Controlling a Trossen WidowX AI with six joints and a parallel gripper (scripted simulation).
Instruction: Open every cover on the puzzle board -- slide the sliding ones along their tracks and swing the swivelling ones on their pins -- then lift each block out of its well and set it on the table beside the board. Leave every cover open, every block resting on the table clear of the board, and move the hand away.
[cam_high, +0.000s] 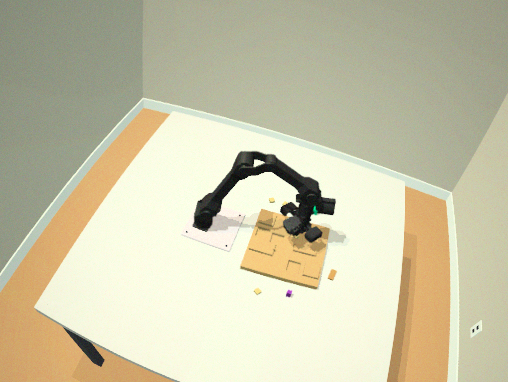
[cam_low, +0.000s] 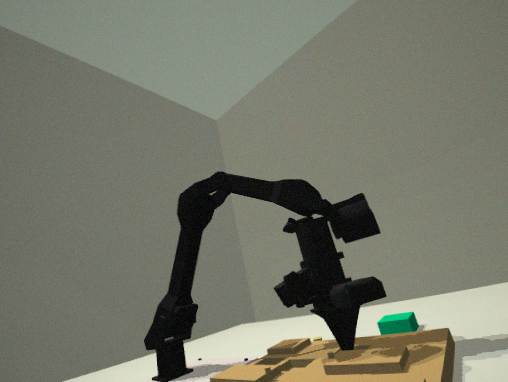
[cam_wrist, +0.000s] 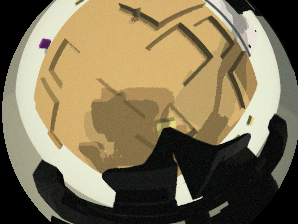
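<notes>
The wooden puzzle board has raised covers and recesses; a raised cover is close to the fingertips. My gripper is shut, with its tips low at the board. A pale yellow piece shows just beyond the tips, inside the board's outline. A green block lies beyond the board. A purple block, an orange block and a yellow block lie beside it. Another yellow block lies on the far side. The hand hides part of the board.
The arm's base stands on a pale plate left of the board in the top view. The board lies on a white table. The arm arches over the board's far side and casts shadows on it.
</notes>
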